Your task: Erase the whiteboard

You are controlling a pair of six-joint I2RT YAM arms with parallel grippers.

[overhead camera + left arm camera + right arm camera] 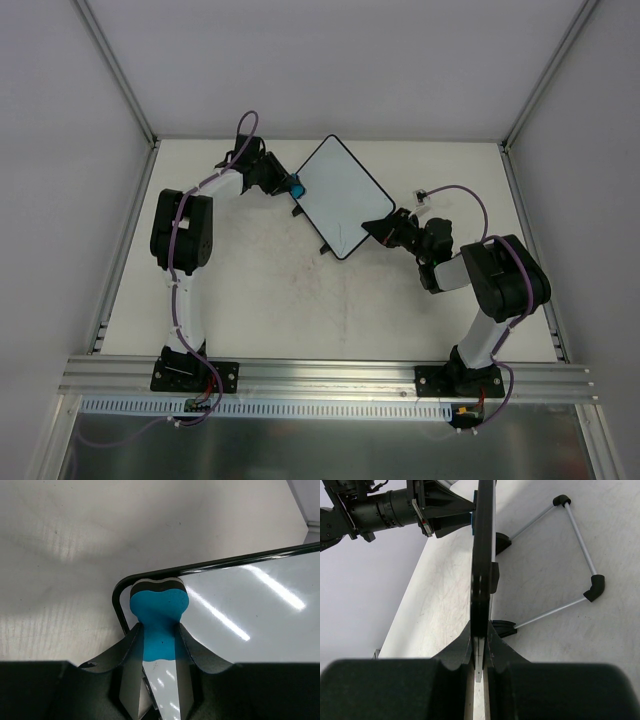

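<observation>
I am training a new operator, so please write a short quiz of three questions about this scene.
1. True or false: the left gripper holds the blue eraser.
2. What does the right gripper clamp? A) the whiteboard B) the eraser C) nothing
3. Fill in: the eraser sits at one ____ of the whiteboard.
Key: 1 true; 2 A; 3 corner.

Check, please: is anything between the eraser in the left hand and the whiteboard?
Nothing visible. The blue eraser, held in the left hand, is at the whiteboard corner, apparently touching it. The right hand grips another edge of the board.
</observation>
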